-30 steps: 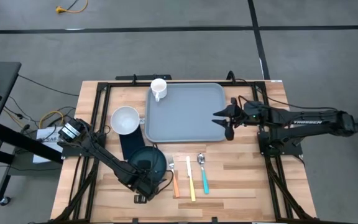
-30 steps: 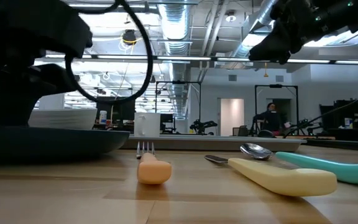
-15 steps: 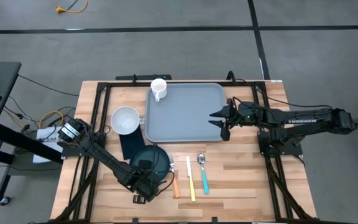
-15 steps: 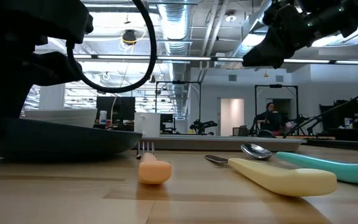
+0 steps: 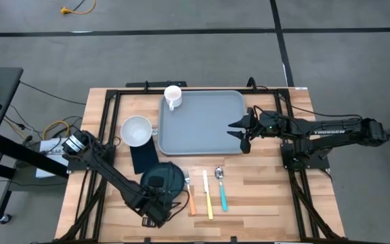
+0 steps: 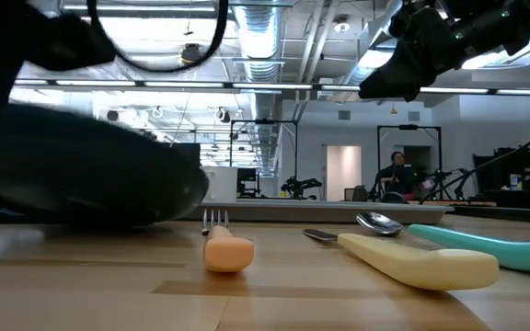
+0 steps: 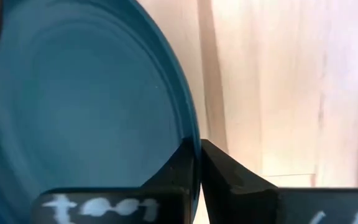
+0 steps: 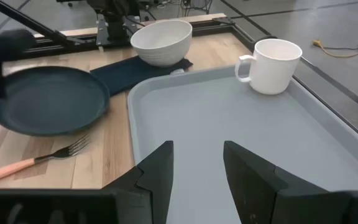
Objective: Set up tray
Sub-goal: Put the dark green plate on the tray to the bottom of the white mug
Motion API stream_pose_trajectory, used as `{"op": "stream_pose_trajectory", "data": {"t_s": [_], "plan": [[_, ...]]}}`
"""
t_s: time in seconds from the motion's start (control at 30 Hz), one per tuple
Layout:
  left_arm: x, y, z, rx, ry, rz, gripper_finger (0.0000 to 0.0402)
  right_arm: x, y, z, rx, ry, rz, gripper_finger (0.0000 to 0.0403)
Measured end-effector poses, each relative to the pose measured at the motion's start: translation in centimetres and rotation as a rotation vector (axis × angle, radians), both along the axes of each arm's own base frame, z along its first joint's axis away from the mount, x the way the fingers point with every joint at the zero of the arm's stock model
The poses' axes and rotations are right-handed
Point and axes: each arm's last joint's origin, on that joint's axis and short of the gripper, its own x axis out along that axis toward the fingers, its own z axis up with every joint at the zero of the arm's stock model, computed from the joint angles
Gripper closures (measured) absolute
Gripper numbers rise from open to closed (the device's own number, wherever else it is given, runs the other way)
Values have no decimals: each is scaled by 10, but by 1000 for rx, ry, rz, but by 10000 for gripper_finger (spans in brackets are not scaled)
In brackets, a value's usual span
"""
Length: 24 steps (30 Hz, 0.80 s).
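Lifting: my left jaws [image 5: 156, 215] are clamped on the rim of the dark teal plate [image 5: 162, 179], holding it tilted just off the counter [image 5: 263, 193], near the front edge.
Tray: the grey-blue tray [image 5: 202, 125] lies flat toward the back of the counter, empty except for the white mug [image 5: 172, 96] in its far left corner.
Right side: my right jaws [image 5: 240, 131] hang apart over the tray's right edge, holding nothing.
Nearby: white bowl [image 5: 135, 130] just left of the tray, with a dark napkin [image 5: 143, 157] in front of it; fork [image 5: 189, 193], knife [image 5: 208, 195] and spoon [image 5: 221, 187] in front of the tray.
Step, as I judge it: carrying the plate to the tray.
Next: raise it clear of the fork, cross the low rim, set it level.
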Motion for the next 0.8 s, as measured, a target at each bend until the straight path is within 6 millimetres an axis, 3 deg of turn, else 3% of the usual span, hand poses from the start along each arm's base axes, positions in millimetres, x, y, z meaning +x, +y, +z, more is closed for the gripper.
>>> {"op": "stream_pose_trajectory", "data": {"t_s": [0.2,0.43,0.8], "plan": [[3,-6,23,44,-45,-10,401,0,0,0,0,0,0,269],[2,-4,29,115,-56,-37,401,0,0,0,-1,0,1,269],[6,21,31,508,-69,-271,401,0,0,1,-3,-7,1,269]]}}
